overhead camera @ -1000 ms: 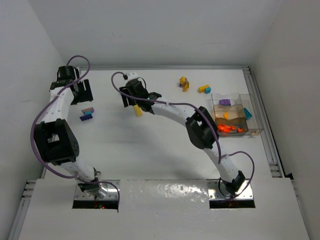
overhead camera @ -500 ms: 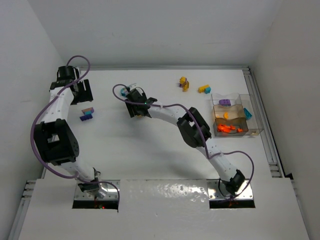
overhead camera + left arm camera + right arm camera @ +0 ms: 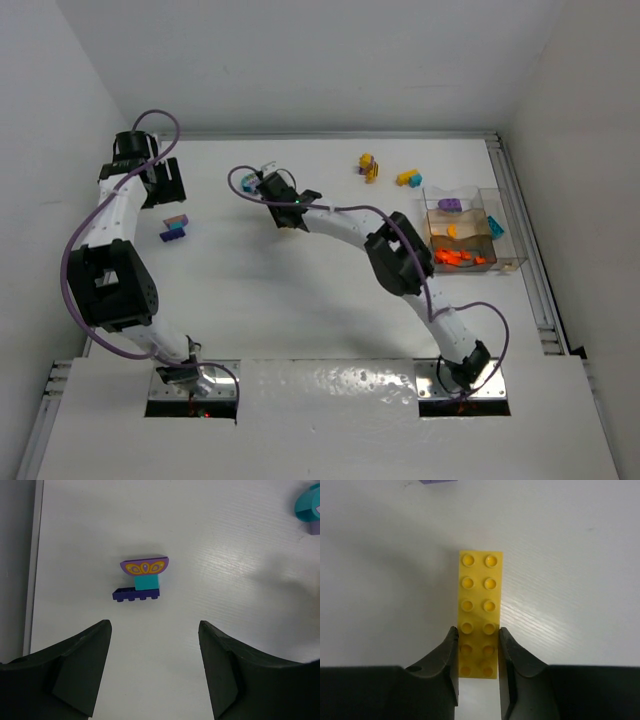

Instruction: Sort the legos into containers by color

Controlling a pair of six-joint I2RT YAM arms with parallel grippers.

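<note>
Shifted slightly, right gripper pinches flat studded yellow brick; glossy plastic.

left pincer: fingers spread, hovering | right pincer: pinching yellow brick, arm outstretched

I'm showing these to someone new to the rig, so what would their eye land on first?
Most likely the long yellow brick filling the right wrist view, pinched at its near end by the right gripper. Next, the orange pieces in the near compartment of the clear box at the right edge of the table. The left gripper hangs open near a purple and teal clump.
</note>
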